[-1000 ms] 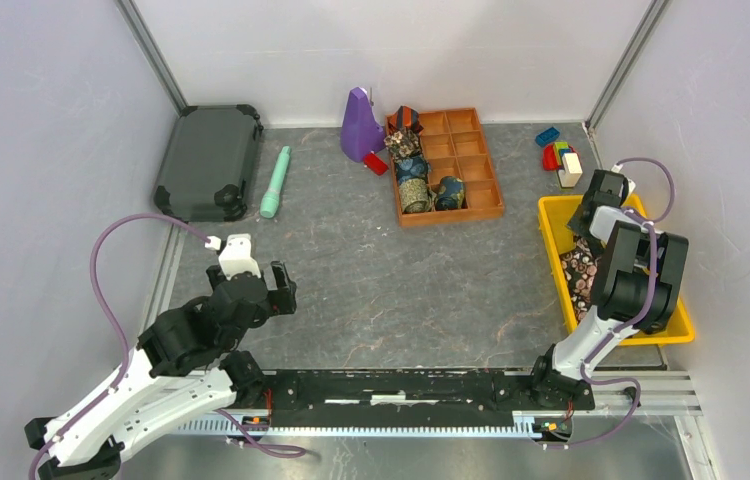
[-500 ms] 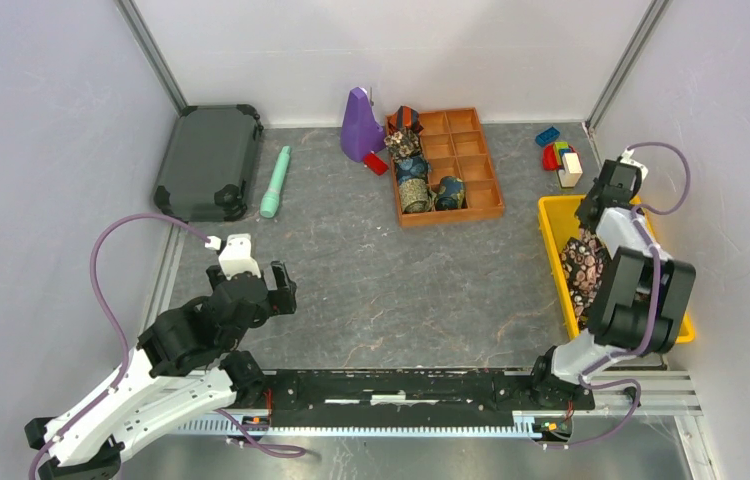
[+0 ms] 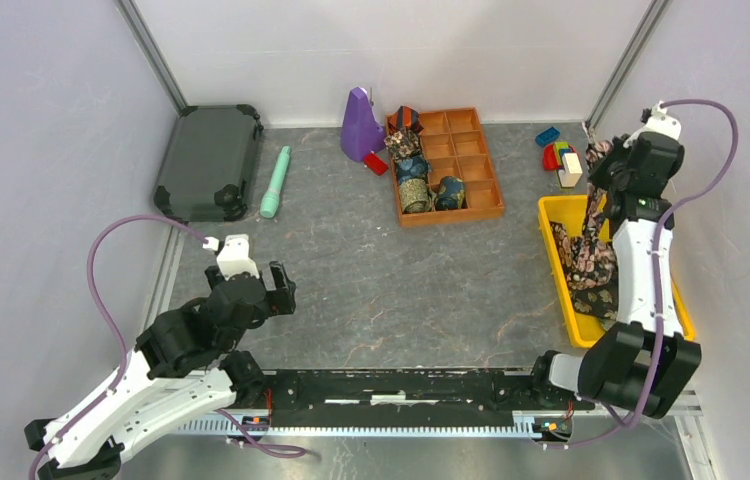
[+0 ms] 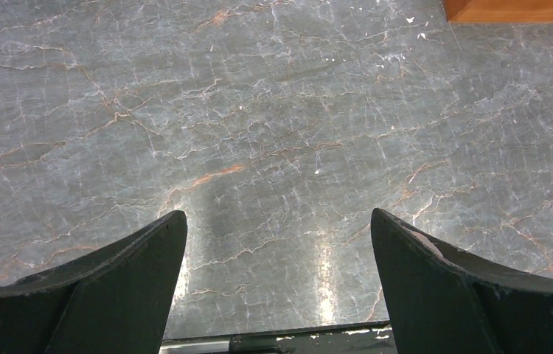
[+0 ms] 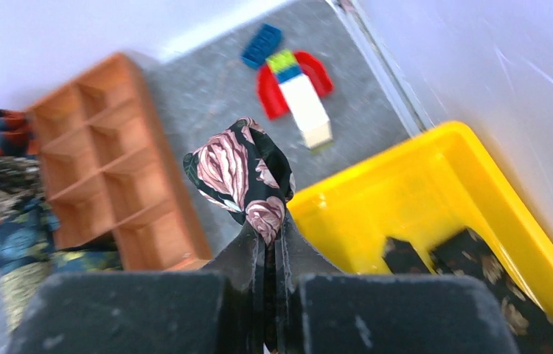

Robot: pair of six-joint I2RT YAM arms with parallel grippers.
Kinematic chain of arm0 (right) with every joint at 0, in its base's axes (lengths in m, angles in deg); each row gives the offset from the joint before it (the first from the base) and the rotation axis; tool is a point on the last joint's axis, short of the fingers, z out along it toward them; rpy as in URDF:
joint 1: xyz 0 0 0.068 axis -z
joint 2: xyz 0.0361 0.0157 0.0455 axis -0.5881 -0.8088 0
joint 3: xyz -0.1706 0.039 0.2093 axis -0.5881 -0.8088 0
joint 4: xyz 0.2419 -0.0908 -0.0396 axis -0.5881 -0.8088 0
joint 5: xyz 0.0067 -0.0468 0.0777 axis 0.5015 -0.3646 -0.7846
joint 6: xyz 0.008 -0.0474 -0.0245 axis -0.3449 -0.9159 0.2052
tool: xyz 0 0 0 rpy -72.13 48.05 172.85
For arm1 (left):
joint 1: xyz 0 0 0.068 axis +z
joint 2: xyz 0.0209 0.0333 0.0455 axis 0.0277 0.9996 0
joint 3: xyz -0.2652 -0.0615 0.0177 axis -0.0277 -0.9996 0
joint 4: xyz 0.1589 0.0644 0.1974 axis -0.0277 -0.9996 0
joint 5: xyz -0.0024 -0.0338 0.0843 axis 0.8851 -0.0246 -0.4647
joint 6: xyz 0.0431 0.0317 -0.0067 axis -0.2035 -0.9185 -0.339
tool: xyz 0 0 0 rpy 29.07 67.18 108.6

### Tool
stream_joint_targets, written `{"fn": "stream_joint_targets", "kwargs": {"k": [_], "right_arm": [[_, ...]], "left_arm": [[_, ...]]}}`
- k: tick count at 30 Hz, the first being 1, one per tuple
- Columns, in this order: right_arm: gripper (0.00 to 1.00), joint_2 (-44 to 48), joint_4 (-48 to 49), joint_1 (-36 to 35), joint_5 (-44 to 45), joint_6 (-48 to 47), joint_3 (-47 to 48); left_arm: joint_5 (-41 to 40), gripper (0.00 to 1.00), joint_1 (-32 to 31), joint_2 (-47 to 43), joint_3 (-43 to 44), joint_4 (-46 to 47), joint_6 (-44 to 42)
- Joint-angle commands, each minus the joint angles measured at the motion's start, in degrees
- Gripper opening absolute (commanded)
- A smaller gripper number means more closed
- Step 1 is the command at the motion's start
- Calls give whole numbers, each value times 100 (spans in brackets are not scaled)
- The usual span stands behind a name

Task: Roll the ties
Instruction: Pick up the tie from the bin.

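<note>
Table point(image 3: 371, 270) shows several rolled ties point(image 3: 413, 185) in your tray point(image 3: 471, 150). Right end effector point(image 5: 268, 240) pinches an unrolled tie point(image 5: 242, 171) above the bin point(image 3: 549, 235); more seem to lie inside. Left end effector point(image 4: 277, 221) is spread.

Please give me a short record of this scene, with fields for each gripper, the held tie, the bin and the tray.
left gripper: open, holds nothing, above the table
right gripper: shut on tie
held tie: dark with pink flowers, hangs down towards the bin
bin: yellow, other ties inside
tray: wooden, rolled ties mostly in its left column
</note>
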Motion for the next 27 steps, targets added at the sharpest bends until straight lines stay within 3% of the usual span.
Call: {"fn": "stream_joint_targets", "kwargs": {"k": [1,11,17,20,27], "right_arm": [[0,487,17,-98,-1157,-76,636],[0,946,120,-380,-2889,339,1649],[0,1090,551,-890,-3425,812,1948],[0,1081,701,-1438,-3405,1016,2093],[0,705,840,-3485,-2543,963,2241]], "left_arm": [[-106,100,13,-57,-34,174,98],[-119,100,13,-147,-42,176,107],[-114,100,13,-208,-47,173,98],[-107,100,13,-238,-58,174,101],[-107,100,13,-289,-56,175,97]]}}
